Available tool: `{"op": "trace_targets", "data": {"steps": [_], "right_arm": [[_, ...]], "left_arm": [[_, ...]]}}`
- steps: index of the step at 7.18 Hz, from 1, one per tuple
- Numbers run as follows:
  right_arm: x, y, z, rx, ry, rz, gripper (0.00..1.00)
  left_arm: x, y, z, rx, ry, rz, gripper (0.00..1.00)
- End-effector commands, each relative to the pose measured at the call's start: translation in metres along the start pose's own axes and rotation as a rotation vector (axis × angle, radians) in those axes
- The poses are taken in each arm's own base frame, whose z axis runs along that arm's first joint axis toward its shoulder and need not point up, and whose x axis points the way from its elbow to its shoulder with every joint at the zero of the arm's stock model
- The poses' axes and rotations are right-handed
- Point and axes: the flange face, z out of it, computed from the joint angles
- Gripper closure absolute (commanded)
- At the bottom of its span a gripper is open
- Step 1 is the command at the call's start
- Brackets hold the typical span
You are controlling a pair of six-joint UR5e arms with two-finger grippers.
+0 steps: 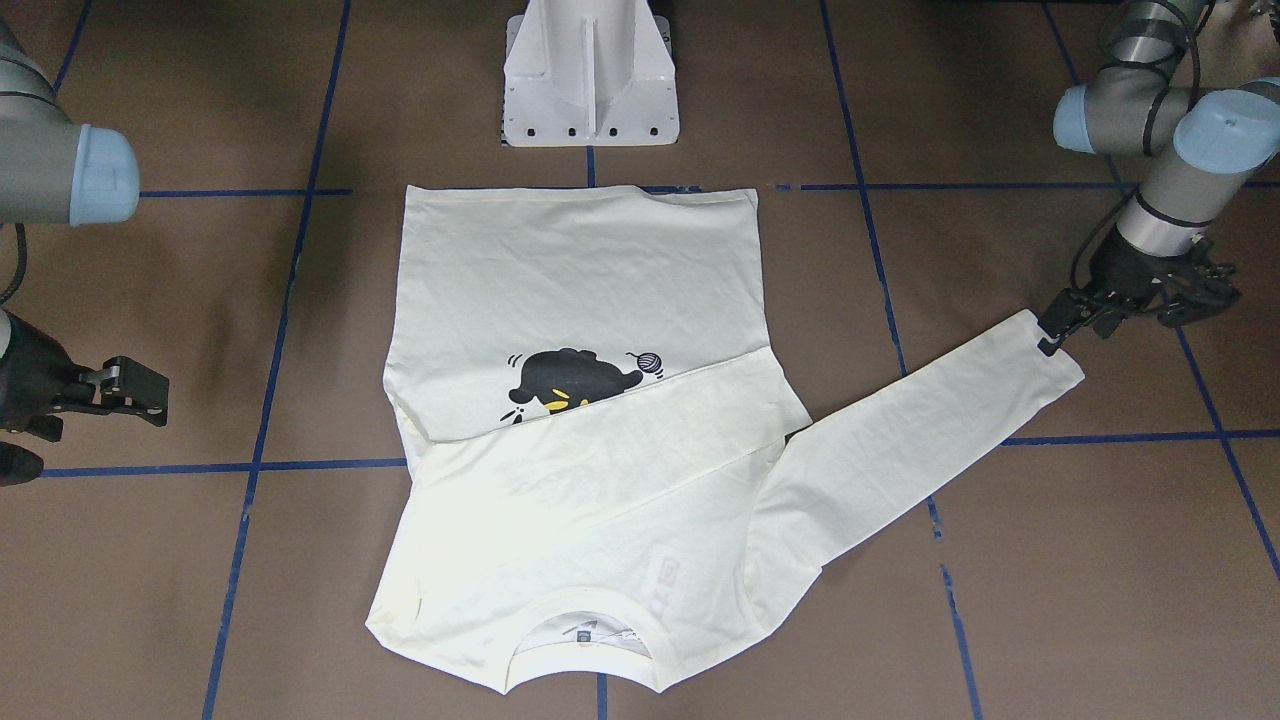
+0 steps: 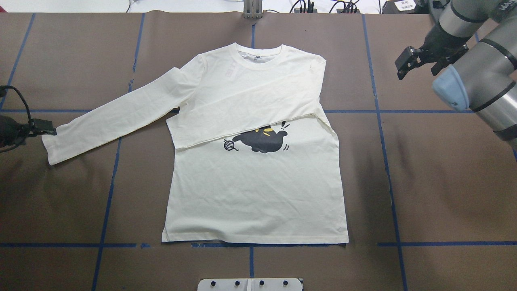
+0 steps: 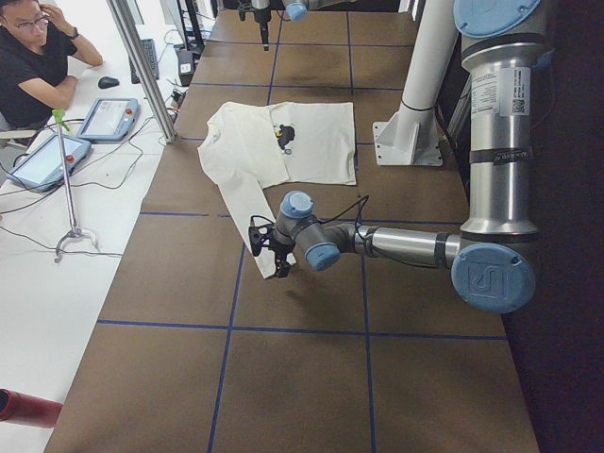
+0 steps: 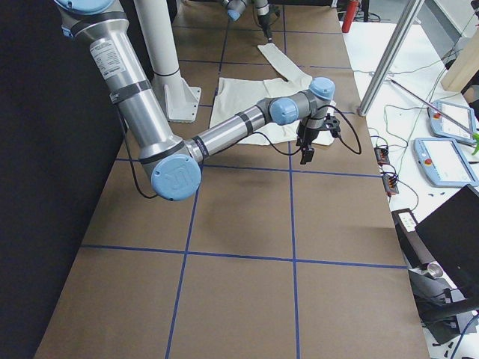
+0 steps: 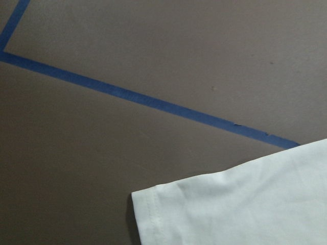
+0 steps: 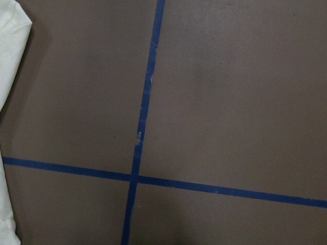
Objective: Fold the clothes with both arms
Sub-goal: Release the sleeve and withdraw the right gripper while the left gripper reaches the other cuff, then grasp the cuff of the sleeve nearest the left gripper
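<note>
Your left arm [image 3: 406, 247] drops its upper link almost straight down from the shoulder to the elbow. From there the forearm runs out nearly level and low, well off to its own side. The wrist bends so that the left tool [image 1: 1052, 335] angles downward. Its jaws look wide open and grip nothing.

Your right arm [image 4: 224, 134] mirrors that pose on the other side, with the upper link slanting down to the elbow, the forearm stretched out level and the wrist turned down. The right tool [image 1: 140, 388] hangs with its two fingers apart and empty. The two tools sit well apart.
</note>
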Motion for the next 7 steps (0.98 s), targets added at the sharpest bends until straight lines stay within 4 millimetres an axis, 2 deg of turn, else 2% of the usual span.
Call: {"op": "trace_targets", "data": {"steps": [1, 4, 6, 7], "right_arm": [[0.0148, 0.0049, 0.001, -0.01, -0.015, 0.002, 0.0], [0.0141, 0.0051, 0.0016, -0.011, -0.015, 0.001, 0.0], [0.0129, 0.0048, 0.0005, -0.009, -0.016, 0.005, 0.0], [0.0125, 0.0041, 0.0003, -0.008, -0.016, 0.004, 0.0]], "left_arm": [[-0.0054, 0.0087, 0.0193, -0.015, -0.008, 0.017, 0.0], [0.0026, 0.0171, 0.0223, -0.03, -0.001, 0.035, 0.01], [0.0045, 0.0171, 0.0208, -0.028, 0.003, 0.037, 0.16], [0.0045, 0.0171, 0.0207, -0.028, 0.003, 0.037, 0.27]]}}
